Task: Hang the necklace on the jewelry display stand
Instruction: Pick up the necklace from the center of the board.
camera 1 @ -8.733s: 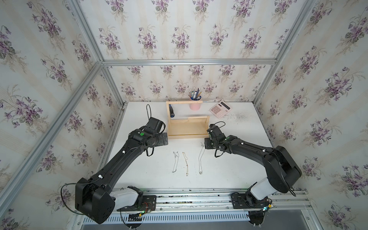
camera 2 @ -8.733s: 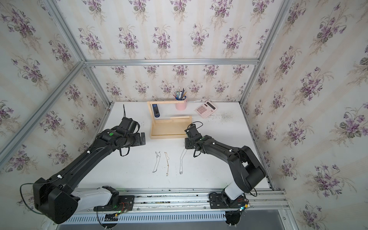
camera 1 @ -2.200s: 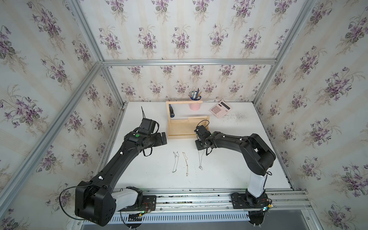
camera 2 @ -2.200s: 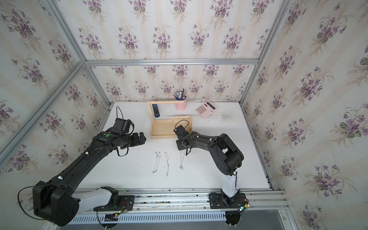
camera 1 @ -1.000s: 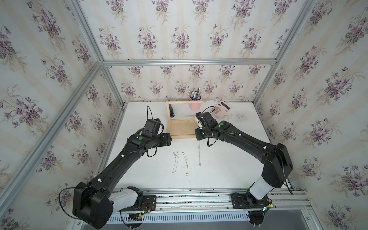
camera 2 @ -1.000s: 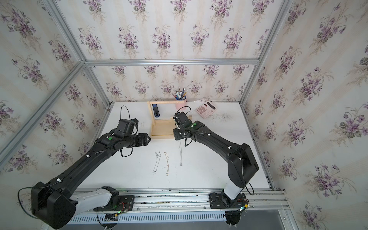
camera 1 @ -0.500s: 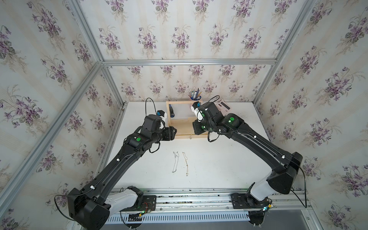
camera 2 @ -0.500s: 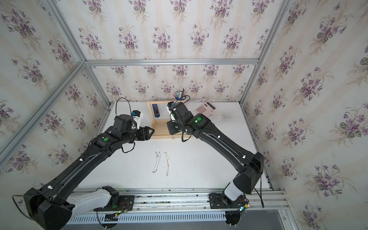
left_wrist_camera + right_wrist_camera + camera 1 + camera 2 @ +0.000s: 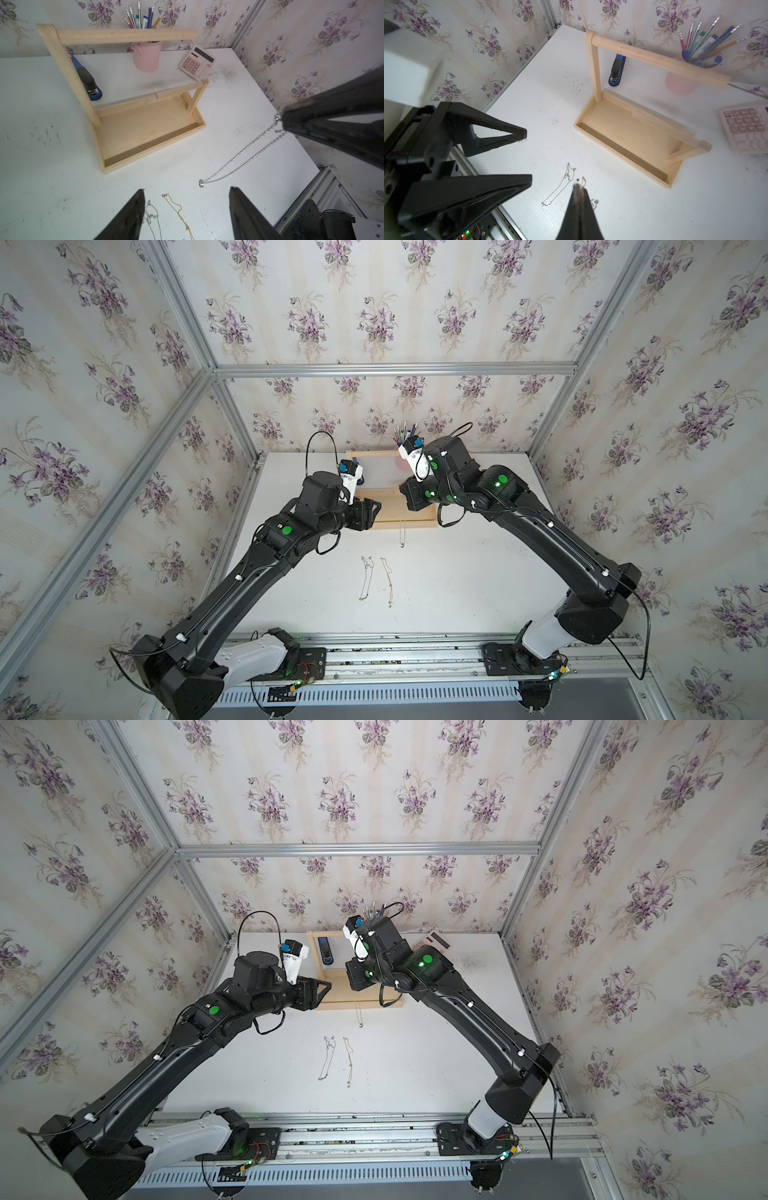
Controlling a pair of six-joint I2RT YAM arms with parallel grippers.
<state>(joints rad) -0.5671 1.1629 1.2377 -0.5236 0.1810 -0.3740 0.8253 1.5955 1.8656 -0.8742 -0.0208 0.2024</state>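
Half the jewelry display stand [image 9: 415, 523] behind arms [image 9: 453, 485]

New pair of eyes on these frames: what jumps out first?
The right gripper is shut on a silver bead necklace dangling near the jewelry display stand, whose bars are bare. The left gripper hangs open and empty beside it. A thin silver chain and a gold chain lie side by side on the table.

matt wood stand [image 9: 145, 128], probably metal necklace [image 9: 246, 150]
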